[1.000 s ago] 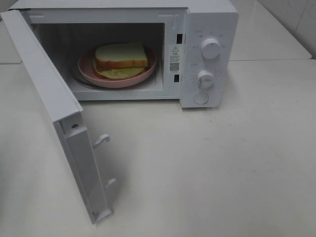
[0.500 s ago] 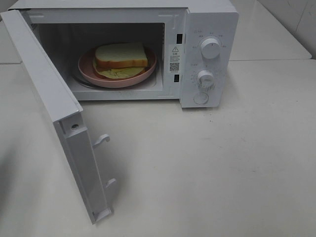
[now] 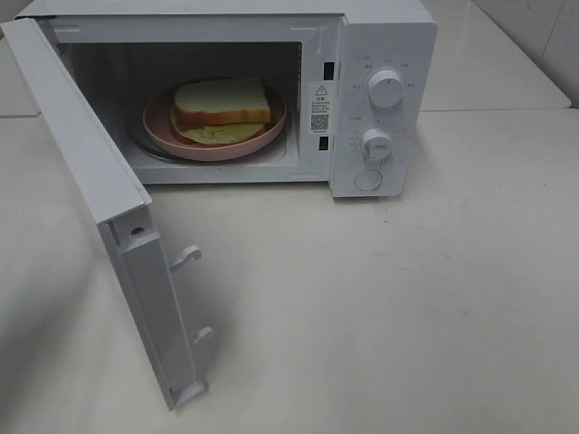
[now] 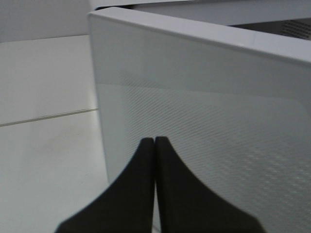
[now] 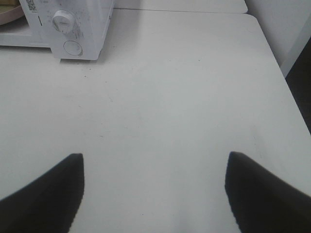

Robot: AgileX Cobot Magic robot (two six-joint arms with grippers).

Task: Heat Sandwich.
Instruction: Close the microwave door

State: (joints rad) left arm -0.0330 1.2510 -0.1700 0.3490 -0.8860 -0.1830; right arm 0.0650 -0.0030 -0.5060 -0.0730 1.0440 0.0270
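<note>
sitting inside the open microwave, the sandwich is seen on a pink plate — a bread slice on top, yellowish filling showing below it. the door is swung wide toward the left of the high view, with latch hooks exposed on its edge. two knobs and a round button are set on the control panel. the left gripper is shown with fingers pressed together, nothing held, pointed at the door's dotted outer face; contact with it cannot be told. the right gripper is held over the bare white table, fingers spread wide apart, nothing between them — the microwave's panel is caught at the far corner of that view.
</note>
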